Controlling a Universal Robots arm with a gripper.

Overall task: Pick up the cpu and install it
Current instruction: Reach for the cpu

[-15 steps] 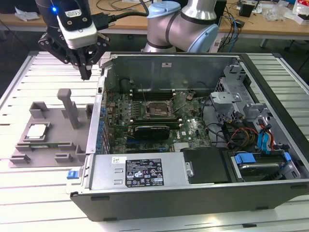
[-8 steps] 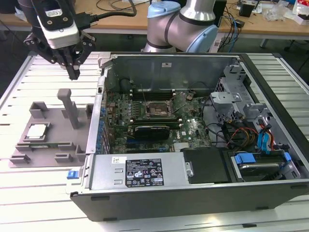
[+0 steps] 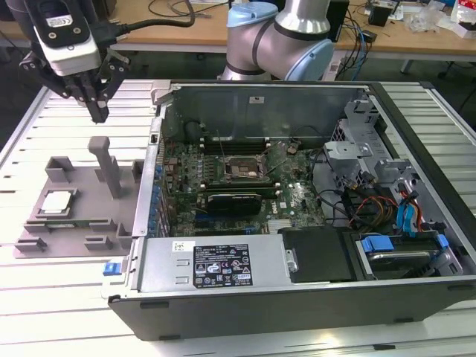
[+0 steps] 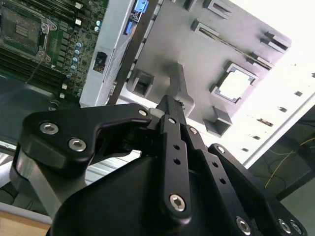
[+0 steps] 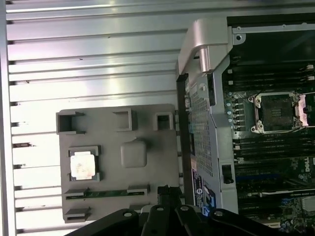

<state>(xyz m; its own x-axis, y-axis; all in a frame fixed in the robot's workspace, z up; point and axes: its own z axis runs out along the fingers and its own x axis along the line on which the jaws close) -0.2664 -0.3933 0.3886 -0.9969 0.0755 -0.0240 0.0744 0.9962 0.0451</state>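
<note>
Plainly, little of the job is done. The slatted worktop [image 3: 44,297] carries the open computer case [image 3: 260,100] across its middle and towards the exterior view's right edge. The grey tray [image 3: 82,201] lies just beside the case, at the worktop's edge on the exterior view's left.

The gripper [image 3: 98,113] hangs in the air above the tray's far edge. In the second wrist view its tips [image 4: 170,104] appear to line up over the tray's tall upright post [image 3: 106,165] rather than over the chip. Its fingers look pressed together with nothing between them.

Inside the case, the socket [image 3: 243,170] on the motherboard [image 3: 297,197] shows a dark, unfilled square in the first wrist view [image 5: 275,114].

The cpu [image 3: 58,202] lies flat in its pocket near the tray edge farthest from the case, silvery top up in both wrist views [image 5: 82,164] [image 4: 236,83], well apart from the gripper. By my reading, both the pick-up and the installation are left to do.
</note>
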